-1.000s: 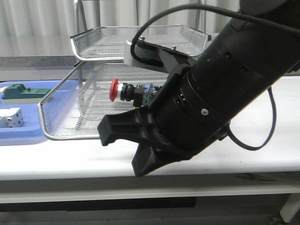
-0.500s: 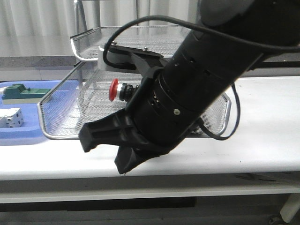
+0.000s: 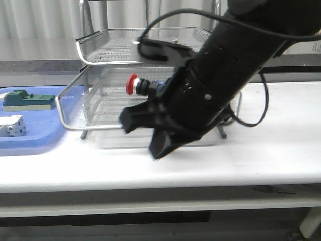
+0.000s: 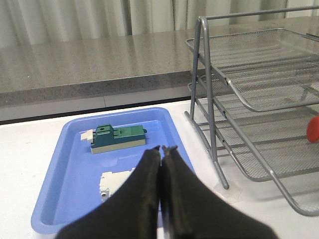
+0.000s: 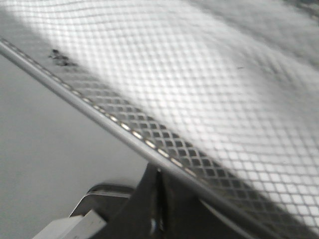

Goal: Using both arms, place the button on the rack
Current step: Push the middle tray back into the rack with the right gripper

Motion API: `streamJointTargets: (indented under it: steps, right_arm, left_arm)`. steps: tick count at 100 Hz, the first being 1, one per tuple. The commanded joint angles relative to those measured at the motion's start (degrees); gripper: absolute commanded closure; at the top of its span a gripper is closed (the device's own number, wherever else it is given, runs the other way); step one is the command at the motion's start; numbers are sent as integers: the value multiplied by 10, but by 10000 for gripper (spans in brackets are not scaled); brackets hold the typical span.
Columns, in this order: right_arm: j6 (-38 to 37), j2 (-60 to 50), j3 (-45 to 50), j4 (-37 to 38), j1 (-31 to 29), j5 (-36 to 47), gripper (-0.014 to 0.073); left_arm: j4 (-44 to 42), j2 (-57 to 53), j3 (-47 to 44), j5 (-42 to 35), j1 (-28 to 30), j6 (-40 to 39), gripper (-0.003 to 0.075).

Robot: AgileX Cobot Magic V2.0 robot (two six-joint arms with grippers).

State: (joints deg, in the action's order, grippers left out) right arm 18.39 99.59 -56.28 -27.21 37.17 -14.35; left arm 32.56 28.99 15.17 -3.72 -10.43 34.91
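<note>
The button (image 3: 133, 84) lies sideways inside the rack (image 3: 100, 60), red head to the left, its rear end hidden by my right arm (image 3: 220, 85). The left wrist view shows only the edge of its red head (image 4: 314, 129). The right arm fills the middle of the front view and its gripper shows there. In the right wrist view my right gripper (image 5: 158, 172) is shut, its tips tucked under a rim (image 5: 99, 117) of the rack's mesh tray. My left gripper (image 4: 163, 148) is shut and empty, above the near edge of a blue tray (image 4: 55, 199).
The blue tray (image 3: 30, 143) lies left of the rack and holds a green block (image 3: 27, 100) and a white boxy part (image 3: 11, 126). Both also show in the left wrist view, the green block (image 4: 119, 138) and the white part (image 4: 113, 181). A grey counter runs behind the table.
The right arm swung left, then back right and away. The rack's lower tray shifted right and back with it, and the button moved up and right along with the rack.
</note>
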Motion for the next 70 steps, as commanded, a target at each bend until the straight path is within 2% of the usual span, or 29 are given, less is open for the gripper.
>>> streamJointTargets:
  steps: [1,25,70]
  right_arm:
    - [-4,-20,-16,11,-21,55,658]
    - [-4,-19,-20,27,-50,103,658]
    - [-4,24,-109,76,-104,108,658]
  left_arm:
    - [3,6,16,-36,2,-1,741]
    - [3,6,16,-36,2,-1,741]
    - [3,6,16,-36,2,-1,741]
